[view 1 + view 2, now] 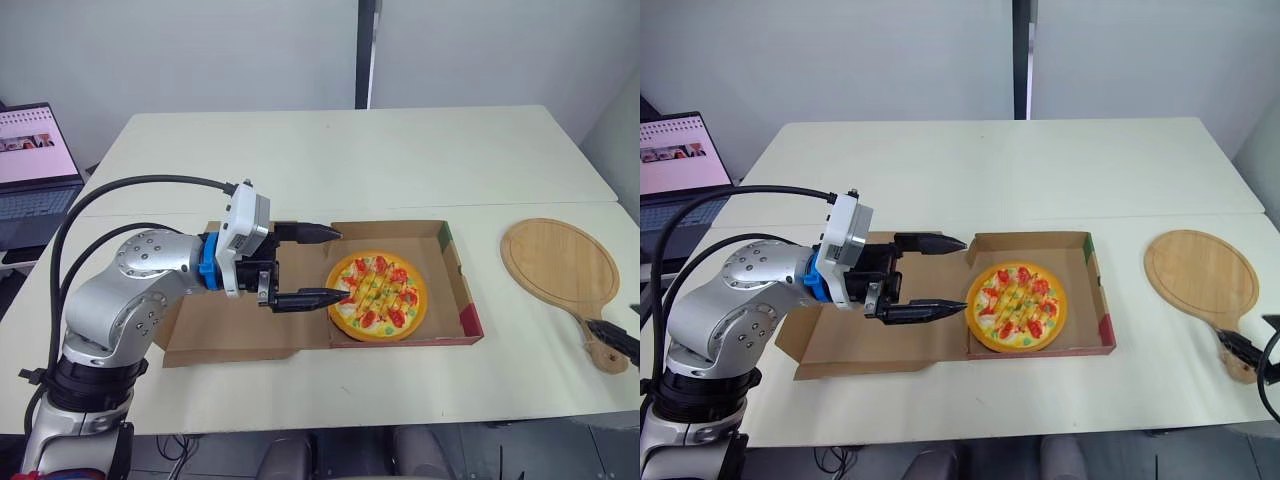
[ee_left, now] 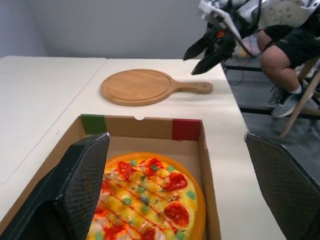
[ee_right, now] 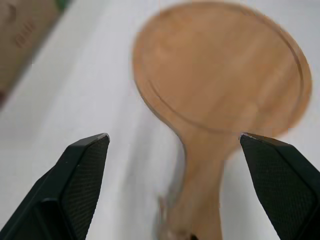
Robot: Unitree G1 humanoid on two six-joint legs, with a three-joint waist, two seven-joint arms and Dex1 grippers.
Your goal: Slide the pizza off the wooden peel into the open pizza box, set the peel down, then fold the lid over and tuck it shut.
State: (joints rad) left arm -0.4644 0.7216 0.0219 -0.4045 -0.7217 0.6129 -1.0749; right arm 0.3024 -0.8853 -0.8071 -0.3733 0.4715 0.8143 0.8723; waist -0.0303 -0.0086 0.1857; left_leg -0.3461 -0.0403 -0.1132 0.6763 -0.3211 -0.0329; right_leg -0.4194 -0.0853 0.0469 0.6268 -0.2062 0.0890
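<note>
Presently, the pizza (image 1: 377, 297) lies flat inside the box (image 1: 461, 272), close to the box's left and front walls, with a band of bare cardboard showing along the far and right walls. The lid (image 1: 200, 338) is folded out flat on the bench (image 1: 330, 160) to the left of the box, not closed.

The left hand (image 1: 342, 264) hangs over the lid, pointing right toward the pizza. Its two fingers are spread well apart and grip nothing. One fingertip sits by the box's far left corner and the other by the pizza's left edge. Neither touches the cardboard.

The peel (image 1: 560, 262) rests flat on the bench to the right of the box, apart from it, with a strip of bare bench between the two. Its handle points toward the bench's front right edge and ends near that edge. The right hand (image 3: 173, 135) is over the handle, fingers spread wide to either side and closed on nothing. It has no contact with the wood.

Beyond the box's far wall, a broad stretch of bench runs to the back edge. A laptop (image 1: 35, 170) stands off the bench's left end, well apart from the box.
</note>
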